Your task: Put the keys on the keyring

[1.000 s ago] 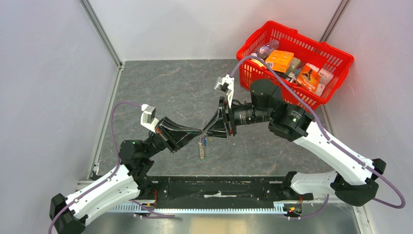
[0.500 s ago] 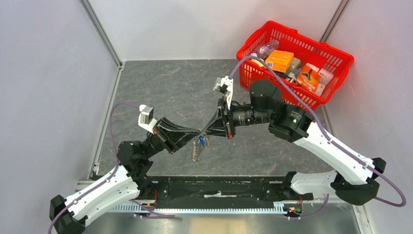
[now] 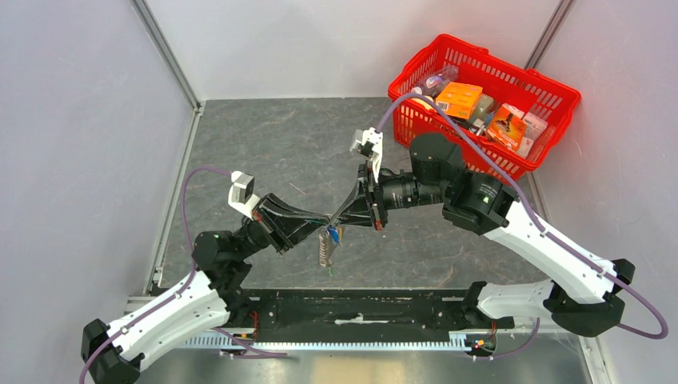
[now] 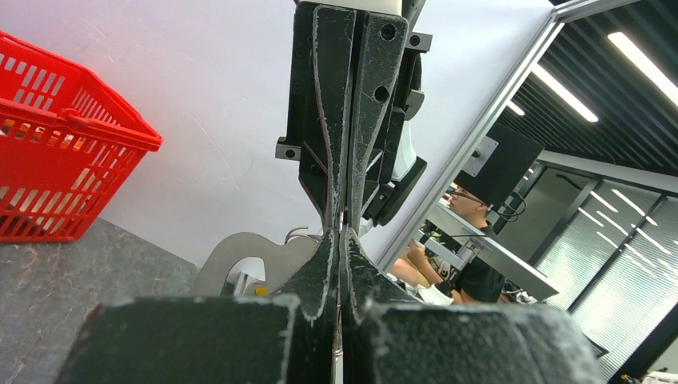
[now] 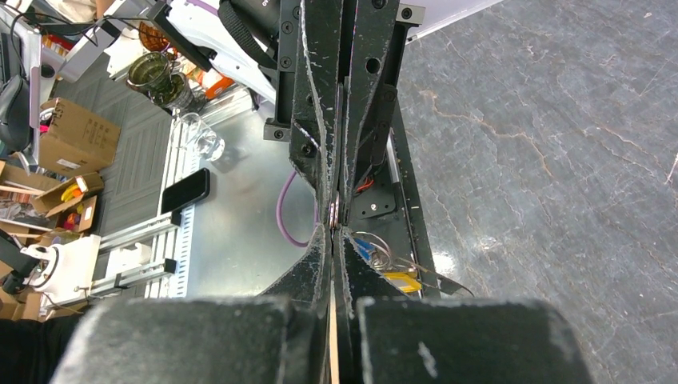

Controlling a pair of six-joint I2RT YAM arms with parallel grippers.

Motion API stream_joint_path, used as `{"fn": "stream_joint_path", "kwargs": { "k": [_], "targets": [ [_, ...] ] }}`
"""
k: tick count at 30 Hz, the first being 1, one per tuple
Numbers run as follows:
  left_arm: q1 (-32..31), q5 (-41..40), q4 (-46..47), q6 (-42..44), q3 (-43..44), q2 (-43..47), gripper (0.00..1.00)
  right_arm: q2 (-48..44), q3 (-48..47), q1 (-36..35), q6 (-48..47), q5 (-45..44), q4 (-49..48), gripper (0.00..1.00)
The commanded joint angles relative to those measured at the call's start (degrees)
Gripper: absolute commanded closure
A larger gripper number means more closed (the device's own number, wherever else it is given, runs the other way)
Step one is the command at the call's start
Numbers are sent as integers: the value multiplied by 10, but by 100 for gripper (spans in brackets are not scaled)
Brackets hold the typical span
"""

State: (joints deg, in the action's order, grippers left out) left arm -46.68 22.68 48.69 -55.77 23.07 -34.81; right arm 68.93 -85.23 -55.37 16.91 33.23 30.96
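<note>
**Two grippers nose to nose over the middle of the table**

The left gripper (image 4: 340,240) is pressed tight on the small metal ring (image 5: 337,211). The right gripper (image 5: 333,240) meets it tip to tip, its jaws together as well. Whether it is pinching the ring's edge or a key I cannot tell, because the contact is hidden between the pads.

Holding the ring up in the air, I'd judge, lets the rest hang free, so the opposite arm can work at the ring.

Just below the meeting point the keyring (image 3: 325,252) dangles clear of the table (image 3: 264,152). The blue-headed key (image 3: 333,234) sits right under the fingertips, and it is too small to say whether it is threaded on or only touching. A yellow tag (image 5: 397,280) lies beside it.

At the far right the red basket (image 3: 404,108) stands well apart, playing no part in this.
</note>
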Motion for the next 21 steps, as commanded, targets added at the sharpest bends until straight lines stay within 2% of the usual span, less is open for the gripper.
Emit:
{"fn": "stream_joint_path", "kwargs": {
  "k": [1, 3, 12, 21],
  "targets": [
    [-1, 27, 0, -21, 18, 8, 98, -14, -21, -2, -23, 4, -4, 100],
    [-1, 31, -13, -22, 23, 10, 95, -16, -23, -3, -28, 7, 7, 100],
    [-1, 56, -88, -18, 62, 24, 70, -29, -31, -3, -60, 22, 70, 100],
    [-1, 133, -233, 35, 143, 16, 64, -28, -42, -3, -84, 70, 115, 100]
  ]
}}
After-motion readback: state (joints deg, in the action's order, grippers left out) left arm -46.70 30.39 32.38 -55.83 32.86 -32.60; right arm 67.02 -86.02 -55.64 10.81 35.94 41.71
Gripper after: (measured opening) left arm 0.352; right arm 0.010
